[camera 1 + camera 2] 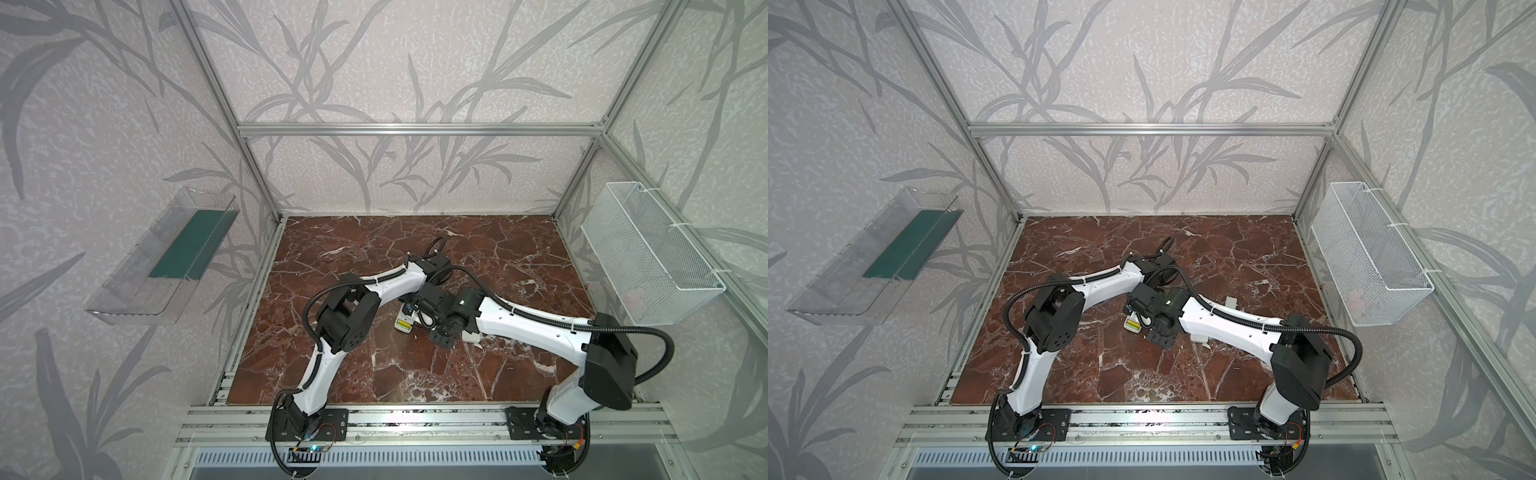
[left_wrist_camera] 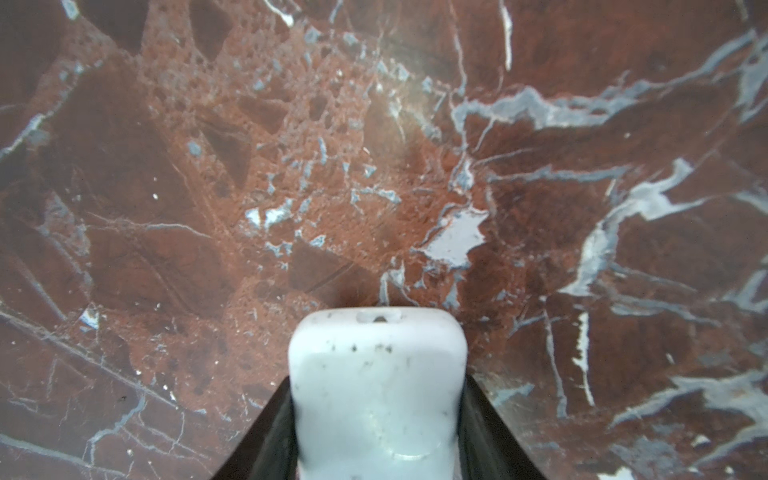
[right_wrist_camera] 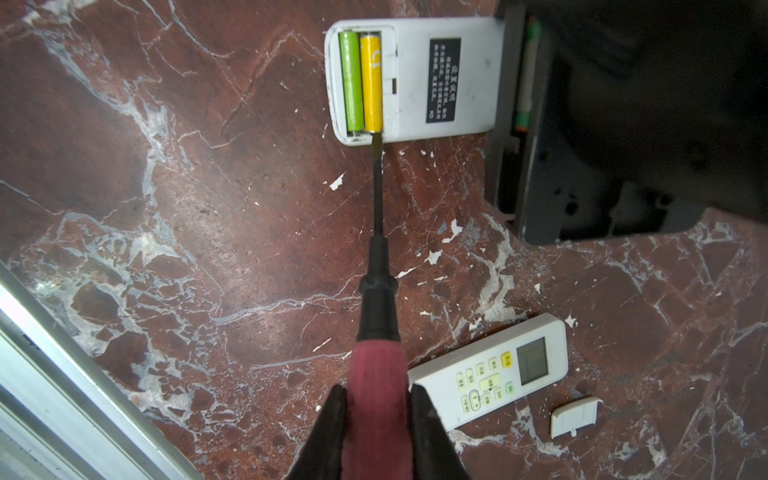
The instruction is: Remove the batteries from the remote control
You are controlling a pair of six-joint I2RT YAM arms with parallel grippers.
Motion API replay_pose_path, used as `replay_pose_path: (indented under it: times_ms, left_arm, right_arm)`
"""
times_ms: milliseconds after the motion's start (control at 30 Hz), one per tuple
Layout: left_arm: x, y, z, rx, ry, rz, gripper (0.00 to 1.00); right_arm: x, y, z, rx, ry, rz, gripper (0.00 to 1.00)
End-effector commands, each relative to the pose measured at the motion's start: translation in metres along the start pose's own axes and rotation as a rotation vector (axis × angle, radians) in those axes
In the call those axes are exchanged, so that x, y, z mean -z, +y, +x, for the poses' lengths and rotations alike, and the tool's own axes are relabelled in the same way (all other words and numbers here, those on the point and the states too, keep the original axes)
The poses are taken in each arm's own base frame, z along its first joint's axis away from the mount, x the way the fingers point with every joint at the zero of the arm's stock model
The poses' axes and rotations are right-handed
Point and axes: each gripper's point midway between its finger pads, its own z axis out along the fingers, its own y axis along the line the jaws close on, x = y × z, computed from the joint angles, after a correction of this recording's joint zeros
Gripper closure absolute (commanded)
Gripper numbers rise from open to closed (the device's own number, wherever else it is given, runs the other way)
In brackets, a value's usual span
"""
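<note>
Pinches red-handled screwdriver (image 3: pixel 377 257) in right pincer (image 3: pixel 378 395), tip at end of yellow battery (image 3: pixel 371 83). Clamps white remote (image 3: pixel 411 83) in left pincer (image 2: pixel 376 399), back up on bench (image 3: pixel 208 208), with both batteries (image 3: pixel 351 79) seated in open compartment (image 3: pixel 387 66).

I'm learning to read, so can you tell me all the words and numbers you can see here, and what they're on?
The black label on the open remote: white print, too small to read.
The yellow battery: one white curved mark, not clear enough to read.
The buttons on the other remote: tiny marks, too blurred to read.
Its screen: blank.
No other writing shows.
</note>
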Motion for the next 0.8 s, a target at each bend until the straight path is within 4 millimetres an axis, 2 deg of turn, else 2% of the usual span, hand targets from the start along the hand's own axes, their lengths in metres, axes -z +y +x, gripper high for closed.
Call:
replay_pose_path:
  times_ms: [0,167,400,633,767]
  left_arm:
    - [-0.030,0.005,0.032,-0.047,0.123,-0.073,1.00]
    - [-0.030,0.005,0.031,-0.049,0.120,-0.071,1.00]
    - [-0.030,0.000,0.030,-0.047,0.120,-0.048,1.00]
    - [-0.035,-0.011,0.034,-0.048,0.137,0.008,1.00]
    - [-0.039,-0.016,0.037,-0.049,0.144,0.037,1.00]
  right_arm:
    - [0.000,0.000,-0.010,0.017,-0.005,0.005,1.00]
    - [0.002,0.000,-0.011,0.030,0.014,0.000,1.00]
    - [0.003,0.006,-0.026,0.046,-0.009,-0.037,1.00]
    - [-0.010,0.021,-0.042,-0.020,-0.130,-0.104,1.00]
    - [-0.018,0.030,-0.043,-0.070,-0.211,-0.140,1.00]
